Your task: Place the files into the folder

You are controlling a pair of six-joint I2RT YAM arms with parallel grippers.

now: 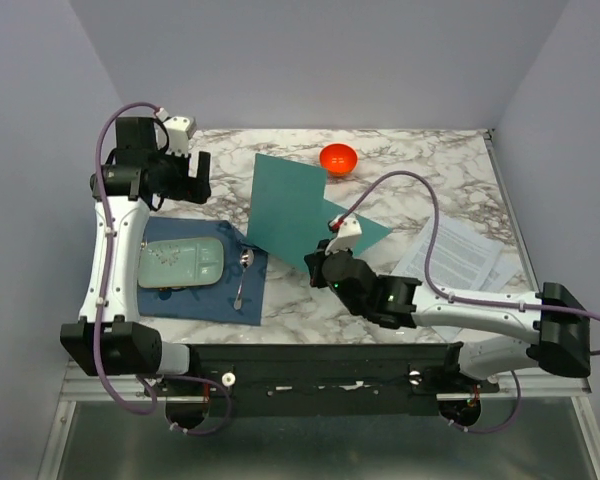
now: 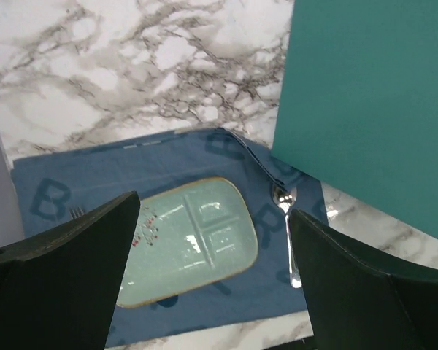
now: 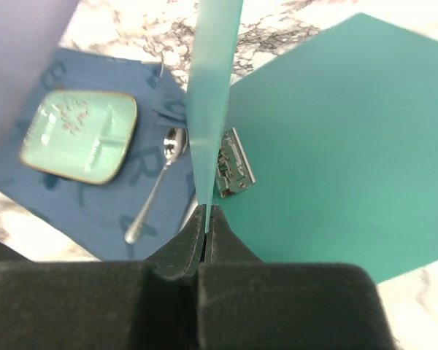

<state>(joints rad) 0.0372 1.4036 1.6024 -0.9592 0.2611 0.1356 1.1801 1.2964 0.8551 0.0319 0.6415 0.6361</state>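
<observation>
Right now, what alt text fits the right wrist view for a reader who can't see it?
The right end effector is shut on a thin teal flap of the folder, raised edge-on, above the flat part and its metal clip. Left of it, a blue mat holds a pale green tray and a spoon.

Table (image 1: 430, 160): white marble w/ grey veins, walls on 3 sides. Directly on it:
- dk blue cloth mat (image 1: 205, 305): near-left, slightly skewed.
- teal folder (image 1: 285, 205): centre, turned diagonal, near-left corner right by mat's far-right corner, one leaf raised off tabletop.
- orange bowl (image 1: 338, 158): far side, just beside folder's far corner.
- files (image 1: 465, 255): white printed sheets, right side, well apart from mat, partly hidden behind cable.
</observation>
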